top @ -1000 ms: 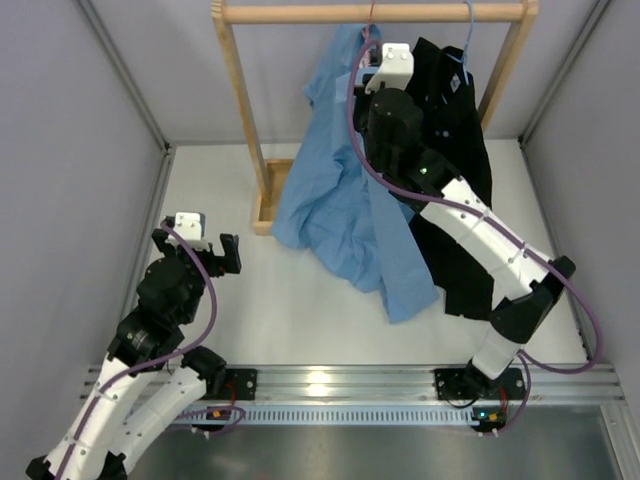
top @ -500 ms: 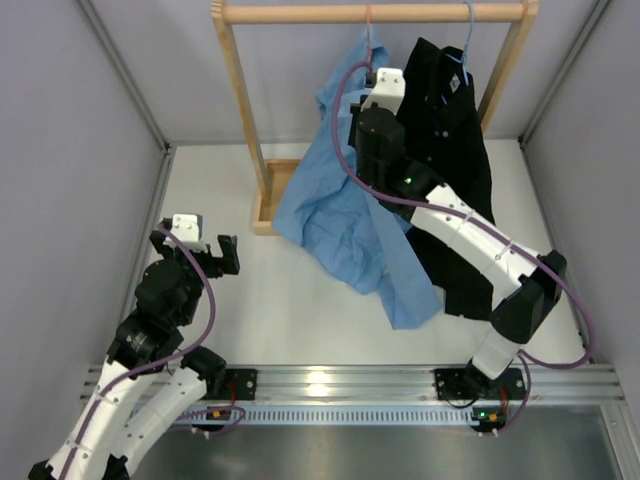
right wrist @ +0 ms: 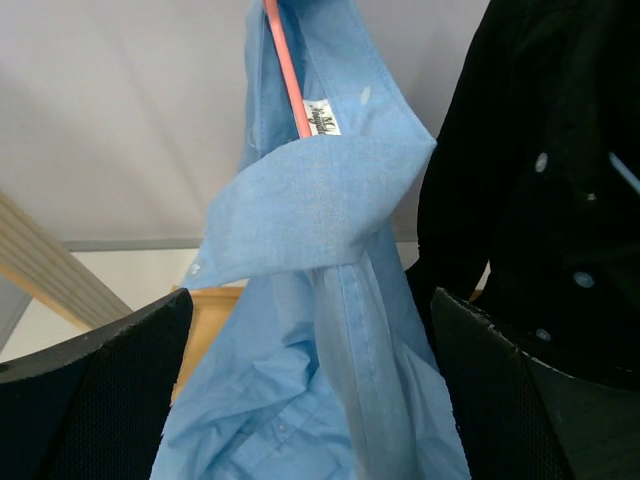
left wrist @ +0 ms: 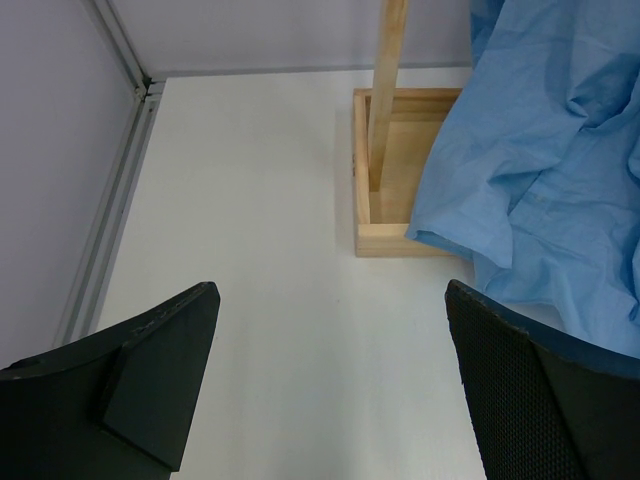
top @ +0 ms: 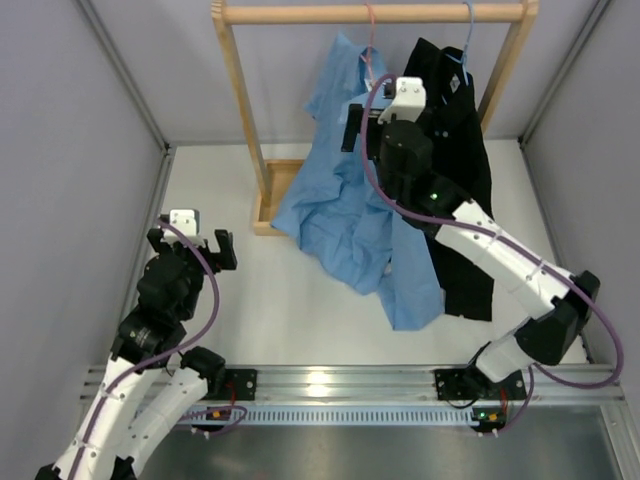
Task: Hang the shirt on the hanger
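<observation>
**Shirt hangs by its neck on the pink hanger, both grippers wide apart**

The shirt (top: 345, 190) is light blue and full of creases. Its top part is up on the hanger (top: 371, 30), a thin pink wire one. The hook of the hanger goes up to the wooden rail (top: 300, 13) of the rack. The low part of the shirt spills down in a heap onto the white bench (top: 280, 300), next to the wooden foot of the rack (top: 268, 205).

In the right wrist view, the pink wire (right wrist: 287, 70) goes down inside the neck of the shirt (right wrist: 320, 200), right beside the small white label (right wrist: 320, 117). The collar is folded over in front of it.

A black shirt (top: 455, 150) hangs just to the right of the blue one, on a pale blue hanger (top: 467, 40). The two shirts touch side by side.

The right gripper (top: 366, 112) is up high, close to the collar. Its two fingers are far apart and hold nothing. In its own view (right wrist: 310, 330) the blue cloth fills the space between them. I cannot tell if a finger touches the cloth.

The left gripper (top: 190, 245) is low on the left, well away from the rack. Its fingers are spread wide too, and it holds nothing. In its own view (left wrist: 330, 300) there is only bare bench between them. The foot of the rack (left wrist: 400, 240) and the edge of the blue shirt (left wrist: 540, 170) lie farther off.
</observation>
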Tool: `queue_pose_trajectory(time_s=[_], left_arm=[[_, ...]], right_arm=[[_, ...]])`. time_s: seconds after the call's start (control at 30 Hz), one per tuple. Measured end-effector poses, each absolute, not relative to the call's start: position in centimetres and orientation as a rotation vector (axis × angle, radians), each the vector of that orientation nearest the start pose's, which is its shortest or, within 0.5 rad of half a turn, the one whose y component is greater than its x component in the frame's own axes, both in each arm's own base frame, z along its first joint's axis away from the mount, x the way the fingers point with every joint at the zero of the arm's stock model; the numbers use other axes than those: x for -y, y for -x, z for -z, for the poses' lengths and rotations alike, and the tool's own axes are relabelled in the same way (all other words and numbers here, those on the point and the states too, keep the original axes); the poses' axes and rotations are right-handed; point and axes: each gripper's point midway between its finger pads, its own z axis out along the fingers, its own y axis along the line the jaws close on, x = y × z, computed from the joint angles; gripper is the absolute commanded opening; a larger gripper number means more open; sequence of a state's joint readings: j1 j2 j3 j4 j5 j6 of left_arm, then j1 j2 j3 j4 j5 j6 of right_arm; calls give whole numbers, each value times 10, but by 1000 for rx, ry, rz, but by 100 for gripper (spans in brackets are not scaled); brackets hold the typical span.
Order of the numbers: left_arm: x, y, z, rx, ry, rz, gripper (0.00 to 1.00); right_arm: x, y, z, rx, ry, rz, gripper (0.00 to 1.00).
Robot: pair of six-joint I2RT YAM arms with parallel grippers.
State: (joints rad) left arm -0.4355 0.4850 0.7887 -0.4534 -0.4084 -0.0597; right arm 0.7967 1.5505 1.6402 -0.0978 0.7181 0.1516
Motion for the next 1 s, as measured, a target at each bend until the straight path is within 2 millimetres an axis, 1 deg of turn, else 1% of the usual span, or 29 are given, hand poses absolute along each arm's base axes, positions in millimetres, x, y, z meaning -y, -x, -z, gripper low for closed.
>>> queue_pose_trajectory(time_s=[0.07, 0.17, 0.2, 0.23, 0.3, 0.37, 0.43, 0.53, 0.6, 0.63, 0.7, 0.8, 0.9, 1.0], left_arm=[[33, -238, -290, -1712, -8, 9, 98], [29, -240, -288, -1718, 18, 0, 98], [28, -240, -288, -1720, 27, -5, 98], [24, -242, -287, -1725, 47, -15, 98], [18, -245, -283, -1739, 85, -38, 98], [10, -249, -277, -1764, 136, -63, 98], [1, -253, -269, -1796, 190, -88, 98], [-10, -254, -259, -1829, 273, -106, 98], [-14, -252, -254, -1846, 311, -108, 98], [-15, -250, -252, -1852, 324, -107, 98], [-16, -246, -251, -1854, 341, -101, 98], [-17, -240, -254, -1831, 357, -86, 98], [-18, -233, -257, -1805, 367, -69, 98], [-16, -229, -258, -1796, 367, -45, 98]], right_arm=[[-243, -390, -426, -1562, -45, -194, 99], [-225, -367, -448, -1527, -36, -234, 99], [-218, -357, -458, -1509, -32, -255, 99], [-212, -349, -464, -1500, -23, -267, 99], [-193, -327, -479, -1476, -15, -289, 99], [-173, -306, -487, -1458, -8, -298, 100], [-152, -285, -487, -1445, 0, -298, 100], [-122, -255, -465, -1468, 24, -278, 100], [-101, -236, -447, -1493, 32, -258, 99], [-92, -229, -439, -1508, 31, -244, 99], [-69, -213, -420, -1539, 13, -208, 99], [-39, -191, -393, -1562, -31, -178, 100], [-18, -177, -363, -1587, -60, -143, 99], [-10, -173, -340, -1619, -70, -109, 100]])
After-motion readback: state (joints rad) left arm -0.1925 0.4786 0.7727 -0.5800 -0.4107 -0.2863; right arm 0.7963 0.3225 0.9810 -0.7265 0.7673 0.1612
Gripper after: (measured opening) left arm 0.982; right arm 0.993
